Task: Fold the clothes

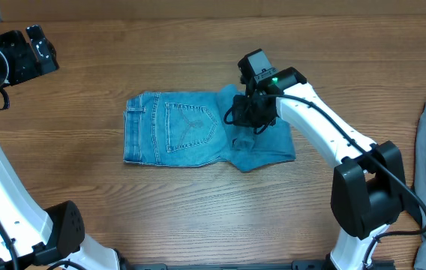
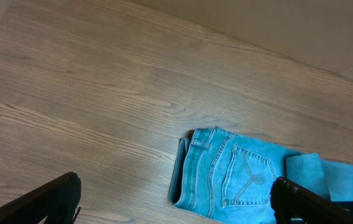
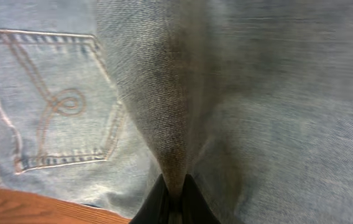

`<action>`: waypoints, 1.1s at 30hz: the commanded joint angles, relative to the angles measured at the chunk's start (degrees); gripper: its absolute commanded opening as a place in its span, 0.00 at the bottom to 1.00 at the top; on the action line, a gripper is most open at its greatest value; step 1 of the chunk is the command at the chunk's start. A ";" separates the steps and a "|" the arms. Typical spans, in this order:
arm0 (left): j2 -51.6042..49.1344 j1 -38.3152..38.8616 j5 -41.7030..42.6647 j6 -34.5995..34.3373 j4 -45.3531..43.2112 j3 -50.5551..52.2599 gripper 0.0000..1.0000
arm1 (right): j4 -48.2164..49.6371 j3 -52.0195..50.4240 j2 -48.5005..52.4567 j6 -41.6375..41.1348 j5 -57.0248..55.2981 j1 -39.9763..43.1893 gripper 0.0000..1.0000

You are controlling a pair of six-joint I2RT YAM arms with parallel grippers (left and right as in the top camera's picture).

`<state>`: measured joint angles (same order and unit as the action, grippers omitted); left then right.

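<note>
Item: jeans [image 1: 174,129], mid-table [image 1: 198,225], partly folded, pocket side up. My right gripper [image 3: 174,202] pinches a denim ridge at their right end. My left gripper [image 1: 37,49] stands spread wide, well apart. I'd lift low, carry leftward and align the edges.

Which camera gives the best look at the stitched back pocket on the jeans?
Right wrist view: the back pocket looms large, stitching clear. Overhead and left wrist views show it whole but small.

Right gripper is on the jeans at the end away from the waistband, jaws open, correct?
Not open. The right gripper is on the jeans at the end away from the waistband, jaws shut, pinching a ridge of denim. The right wrist view shows it.
</note>
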<state>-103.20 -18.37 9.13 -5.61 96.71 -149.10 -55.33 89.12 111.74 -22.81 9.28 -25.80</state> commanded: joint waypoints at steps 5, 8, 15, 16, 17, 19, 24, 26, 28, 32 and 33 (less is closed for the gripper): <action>-0.50 0.39 -0.59 -0.39 0.09 -0.17 1.00 | 4.44 0.26 -0.61 2.82 7.96 -2.75 0.16; -0.50 0.39 -0.57 -0.39 0.09 -0.17 1.00 | 5.01 0.26 -0.61 4.17 10.58 -4.20 0.42; -0.50 0.39 -0.57 -0.39 0.09 -0.17 1.00 | 5.73 0.26 -2.49 5.25 9.68 -0.98 0.22; -0.52 0.39 -0.57 -0.39 0.09 -0.17 1.00 | 5.70 0.26 -2.91 5.18 9.70 0.11 0.17; -0.50 0.39 -0.59 -0.37 0.09 -0.17 1.00 | 5.68 0.26 -3.28 4.72 9.73 1.22 0.14; -0.50 0.39 -0.59 -0.39 0.09 -0.17 1.00 | 5.64 0.26 -3.50 4.15 10.16 3.32 0.08; -0.50 0.39 -0.59 -0.39 0.09 -0.17 1.00 | 3.63 -0.02 -1.60 4.15 10.14 4.59 0.04; -0.50 0.39 -0.59 -0.39 0.09 -0.17 1.00 | 4.20 -1.05 0.26 3.39 10.34 3.28 0.04; -0.52 0.39 -0.59 -0.39 0.09 -0.17 1.00 | 5.64 -3.13 2.34 0.98 10.93 1.44 0.04; -0.52 0.39 -0.59 -0.39 0.09 -0.17 1.00 | 8.24 -7.28 5.70 0.02 15.34 -2.99 0.04; -0.50 0.39 -0.59 -0.39 0.09 -0.17 1.00 | 8.55 -8.04 6.14 0.00 15.74 -4.09 0.04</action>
<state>-103.20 -18.37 9.13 -5.61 96.71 -149.10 -47.11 84.01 115.18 -21.28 21.63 -26.87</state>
